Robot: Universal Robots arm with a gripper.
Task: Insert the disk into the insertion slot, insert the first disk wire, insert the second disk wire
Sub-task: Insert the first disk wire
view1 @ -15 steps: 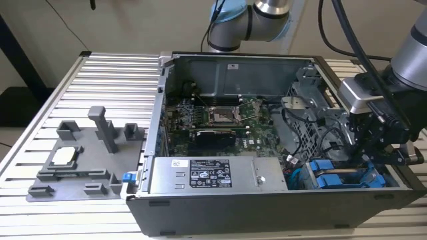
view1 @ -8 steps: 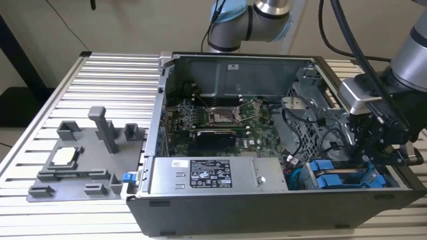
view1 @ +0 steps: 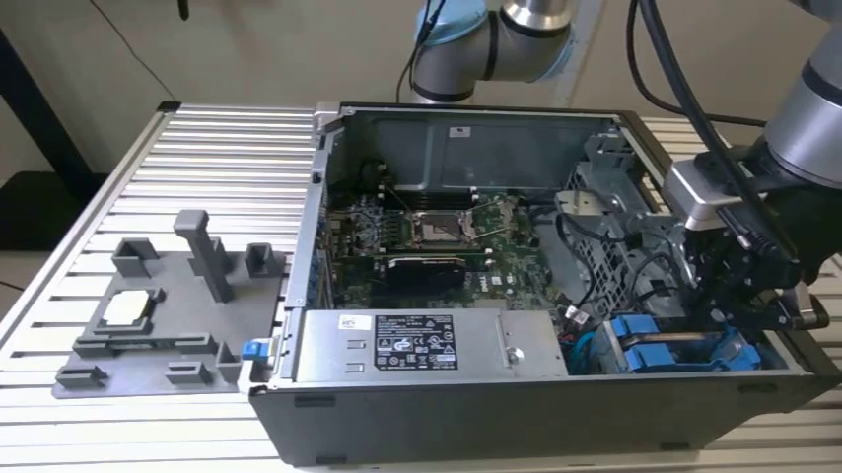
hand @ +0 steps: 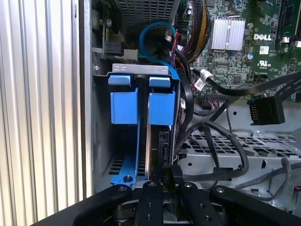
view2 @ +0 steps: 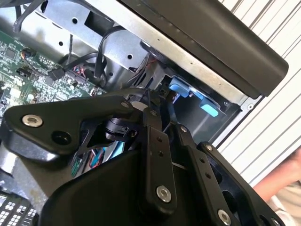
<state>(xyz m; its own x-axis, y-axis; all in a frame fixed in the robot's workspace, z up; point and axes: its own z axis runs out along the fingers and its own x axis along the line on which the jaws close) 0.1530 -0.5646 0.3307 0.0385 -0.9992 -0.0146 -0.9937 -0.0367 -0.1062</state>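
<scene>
Jaws pinch blk plug (hand: 172, 175) by disk (hand: 161, 107), contact half-hidden.

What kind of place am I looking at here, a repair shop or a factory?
Most likely a robotics lab or test bench rather than a shop: an open computer case sits on a ribbed metal table, a robot arm reaches into it, and a grey holder plate for parts lies beside it.

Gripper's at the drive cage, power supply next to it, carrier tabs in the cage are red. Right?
Wrong colour: the carrier tabs are bright blue, as the first wrist view shows. Otherwise right: the gripper is at the drive cage, power supply beside it.
</scene>
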